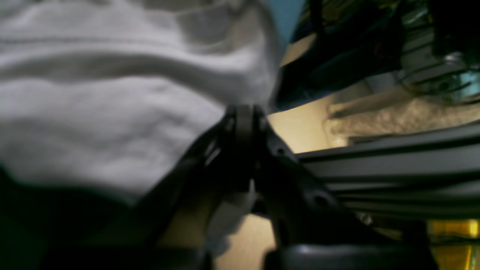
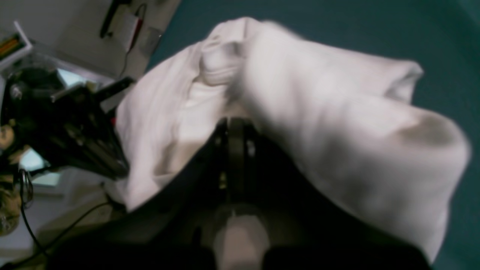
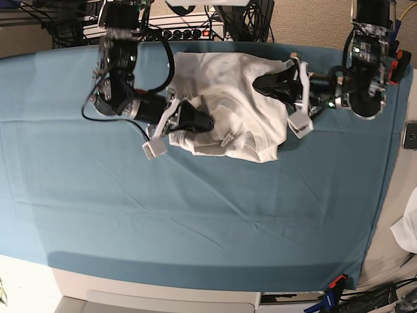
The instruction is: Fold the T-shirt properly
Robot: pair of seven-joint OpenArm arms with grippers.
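The white T-shirt (image 3: 238, 98) lies bunched on the teal table cloth (image 3: 195, 215) at the back middle. My right gripper (image 3: 207, 121) reaches in from the left and is shut on the shirt's left part; in the right wrist view its closed jaws (image 2: 233, 125) pinch white fabric (image 2: 337, 123) that drapes over them. My left gripper (image 3: 259, 83) comes in from the right, shut on the shirt's upper right part. In the left wrist view its jaws (image 1: 244, 112) meet at the edge of the lifted cloth (image 1: 112, 112). Both views are blurred.
Cables and a power strip (image 3: 189, 29) run along the table's back edge. A phone (image 3: 410, 135) and a small white fabric scrap (image 3: 409, 228) lie off the right edge. A clamp (image 3: 335, 282) holds the cloth's front right corner.
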